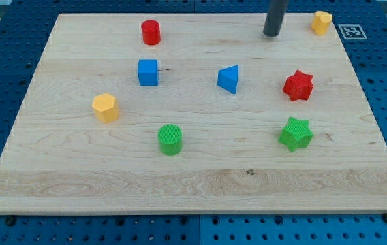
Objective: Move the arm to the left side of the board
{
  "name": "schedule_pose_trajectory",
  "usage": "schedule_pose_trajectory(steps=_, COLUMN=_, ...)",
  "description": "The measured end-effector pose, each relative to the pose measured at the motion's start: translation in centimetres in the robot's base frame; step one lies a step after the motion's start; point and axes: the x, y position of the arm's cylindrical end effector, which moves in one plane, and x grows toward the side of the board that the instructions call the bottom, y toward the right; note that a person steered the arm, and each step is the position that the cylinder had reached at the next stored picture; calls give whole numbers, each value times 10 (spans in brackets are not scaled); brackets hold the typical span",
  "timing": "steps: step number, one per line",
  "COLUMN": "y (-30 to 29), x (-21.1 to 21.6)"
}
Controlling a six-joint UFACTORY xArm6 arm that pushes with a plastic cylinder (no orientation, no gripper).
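My tip [271, 33] rests on the wooden board [193, 184] near the view's top right. It is left of a yellow heart-like block [321, 22] and above and right of a blue triangular block [229, 79]. It touches no block. A red star [298, 86] lies below and right of the tip. On the left half are a red cylinder [151, 32], a blue cube [148, 72] and a yellow hexagonal block [105, 107].
A green cylinder [170, 139] stands at the lower middle and a green star [296, 133] at the lower right. A blue pegboard [3, 61] surrounds the board. A printed marker tag [351, 30] sits off the board's top right corner.
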Motion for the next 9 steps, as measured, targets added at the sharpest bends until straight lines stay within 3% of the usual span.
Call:
schedule_pose_trajectory(steps=3, y=-76, x=-25)
schedule_pose_trajectory(steps=9, y=-111, x=-44)
